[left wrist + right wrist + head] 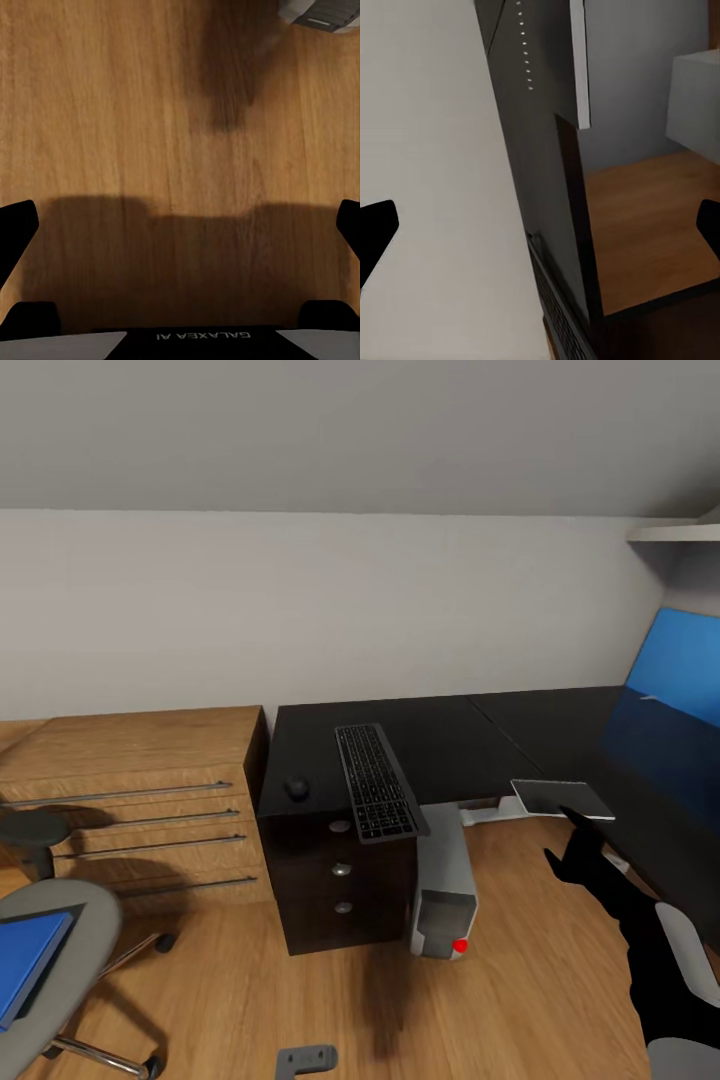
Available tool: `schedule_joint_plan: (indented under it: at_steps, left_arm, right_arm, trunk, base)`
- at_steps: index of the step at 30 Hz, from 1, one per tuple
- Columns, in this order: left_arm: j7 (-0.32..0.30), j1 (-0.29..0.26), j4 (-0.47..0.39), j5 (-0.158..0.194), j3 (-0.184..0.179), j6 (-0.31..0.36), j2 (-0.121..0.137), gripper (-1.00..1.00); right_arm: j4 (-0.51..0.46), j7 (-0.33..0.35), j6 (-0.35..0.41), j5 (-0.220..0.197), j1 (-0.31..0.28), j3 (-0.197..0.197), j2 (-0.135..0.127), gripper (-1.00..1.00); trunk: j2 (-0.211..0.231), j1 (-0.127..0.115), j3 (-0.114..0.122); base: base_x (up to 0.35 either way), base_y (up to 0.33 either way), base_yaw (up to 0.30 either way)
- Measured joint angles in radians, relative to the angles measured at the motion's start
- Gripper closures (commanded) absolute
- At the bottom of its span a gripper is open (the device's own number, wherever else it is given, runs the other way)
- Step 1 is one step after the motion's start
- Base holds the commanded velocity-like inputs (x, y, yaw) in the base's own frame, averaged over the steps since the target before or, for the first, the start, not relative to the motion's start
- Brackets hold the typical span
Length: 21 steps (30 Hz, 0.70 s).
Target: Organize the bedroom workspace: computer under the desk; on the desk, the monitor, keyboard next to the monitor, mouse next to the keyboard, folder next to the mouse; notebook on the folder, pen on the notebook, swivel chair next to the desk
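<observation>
While the right gripper (pixel 568 838) hangs with fingers spread and nothing between them near the desk (pixel 450 745), the keyboard (pixel 377 780) lies on the black top, overhanging its front edge, with the mouse (pixel 296 788) beside it. Under the desk stands the silver computer (pixel 442 880) (red light showing). A blue folder (pixel 28 960) rests on the swivel chair (pixel 70 940). The left gripper (pixel 180 240) is spread wide and bare above the wood floor (pixel 112 97).

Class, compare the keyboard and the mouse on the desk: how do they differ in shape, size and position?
The keyboard is long and flat with rows of keys; the mouse is small and rounded. The keyboard's near end juts past the desk edge; the mouse lies fully on top. Both are dark.
</observation>
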Motion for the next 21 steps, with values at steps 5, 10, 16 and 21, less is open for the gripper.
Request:
schedule_joint_plan:
  at_steps: [5, 10, 16, 21]
  left_arm:
    - [0.0, 0.0, 0.0, 0.0, 0.0, 0.0, 0.0, -1.0]
    - [0.0, 0.0, 0.0, 0.0, 0.0, 0.0, 0.0, -1.0]
    - [0.0, 0.0, 0.007, 0.0, 0.0, 0.0, 0.0, -1.0]
    - [0.0, 0.0, 0.026, 0.0, 0.0, 0.0, 0.0, -1.0]
  right_arm:
    - [0.002, 0.003, -0.071, 0.004, 0.0, 0.002, -0.001, -1.0]
    - [0.003, 0.003, -0.108, 0.054, 0.0, 0.002, 0.0, -1.0]
    - [0.003, 0.002, -0.127, 0.094, 0.0, 0.001, 0.001, -1.0]
    - [0.003, 0.001, -0.128, 0.097, 0.0, -0.001, 0.002, -1.0]
  trunk:
    - [0.0, 0.0, 0.0]
    - [0.0, 0.0, 0.0]
    - [0.0, 0.0, 0.0]
    - [0.0, 0.0, 0.0]
  base:
    - [0.115, -0.087, 0.0]
    - [0.049, -0.039, 0.0]
    - [0.061, -0.005, 0.0]
    - [0.061, 0.0, 0.0]
